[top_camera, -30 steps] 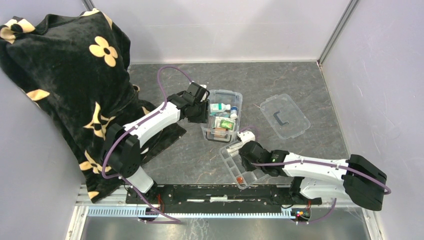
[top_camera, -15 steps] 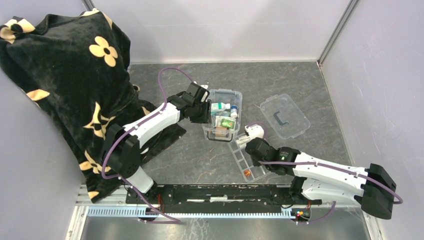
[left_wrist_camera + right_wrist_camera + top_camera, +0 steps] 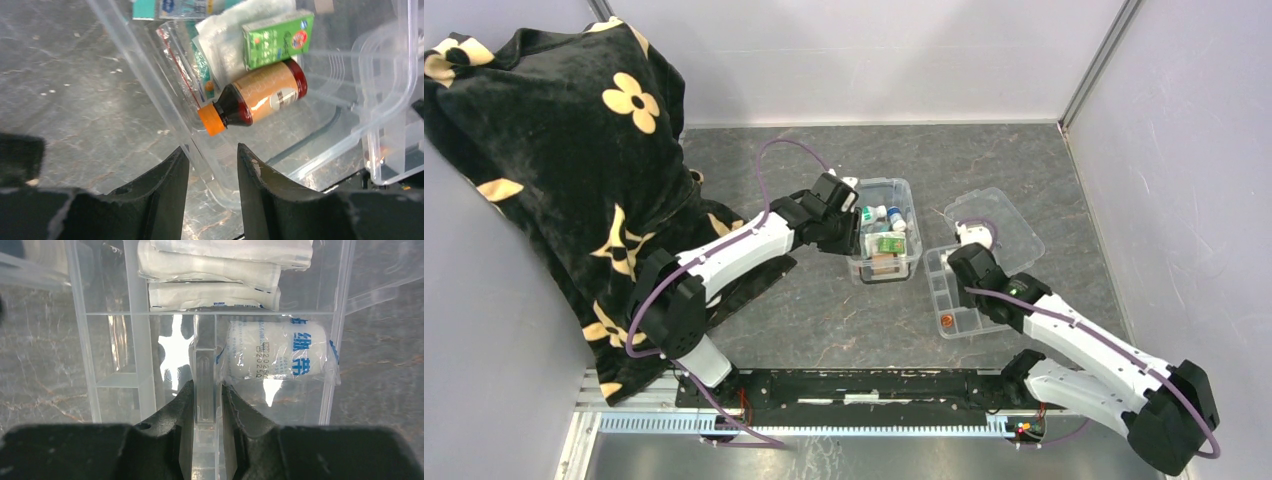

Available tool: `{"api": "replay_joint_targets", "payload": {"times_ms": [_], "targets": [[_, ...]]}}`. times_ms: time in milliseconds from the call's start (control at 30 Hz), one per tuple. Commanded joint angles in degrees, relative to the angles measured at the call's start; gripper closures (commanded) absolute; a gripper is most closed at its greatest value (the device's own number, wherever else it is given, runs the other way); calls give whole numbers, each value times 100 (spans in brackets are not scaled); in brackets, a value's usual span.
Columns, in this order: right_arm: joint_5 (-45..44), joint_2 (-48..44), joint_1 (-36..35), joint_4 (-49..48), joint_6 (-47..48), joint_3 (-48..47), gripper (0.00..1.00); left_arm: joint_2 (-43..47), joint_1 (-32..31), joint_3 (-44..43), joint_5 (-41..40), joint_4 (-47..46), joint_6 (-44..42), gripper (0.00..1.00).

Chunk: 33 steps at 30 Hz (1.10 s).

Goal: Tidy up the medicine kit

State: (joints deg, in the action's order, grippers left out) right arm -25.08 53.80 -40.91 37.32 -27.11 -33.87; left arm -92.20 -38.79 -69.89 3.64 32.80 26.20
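The medicine kit (image 3: 886, 277) stands open at mid-table, holding a brown bottle (image 3: 260, 97) and a green carton (image 3: 277, 39). The left gripper (image 3: 212, 151) is open astride its left wall. Just to the right, the right gripper (image 3: 206, 388) is clenched on a divider of the tray (image 3: 82, 365), which holds a bandage roll (image 3: 277, 357). The lid (image 3: 1014, 240) lies beyond the tray, far right.

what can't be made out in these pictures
- Top view: fingertips of the left gripper, hidden under its wrist at the medicine kit.
- Top view: small orange item in the divided tray, too small to name.
- Left wrist: label on the brown bottle, blurred.
- Right wrist: divided tray's near end, hidden by the right gripper clamping its divider.
- Top view: whatever the black cloth covers.
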Motion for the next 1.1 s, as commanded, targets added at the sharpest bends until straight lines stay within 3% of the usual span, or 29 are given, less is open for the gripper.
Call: {"api": "replay_joint_targets", "payload": {"times_ms": [0,167,433,700,1067], "targets": [[-212,-60,476,298,400,-712,100,-16,-378,-174,216,-375,290,53],[-364,55,991,587,729,-1265,100,76,-455,-267,1,-272,305,53],[-352,343,1328,1119,1066,-2275,100,865,-229,-478,-984,357,2,43],[856,1265,1315,1209,1257,-3335,100,2200,-95,-1,-2820,695,-141,20],[852,2878,687,1168,962,-5140,100,3402,-85,1066,-3307,938,22,11]]}}
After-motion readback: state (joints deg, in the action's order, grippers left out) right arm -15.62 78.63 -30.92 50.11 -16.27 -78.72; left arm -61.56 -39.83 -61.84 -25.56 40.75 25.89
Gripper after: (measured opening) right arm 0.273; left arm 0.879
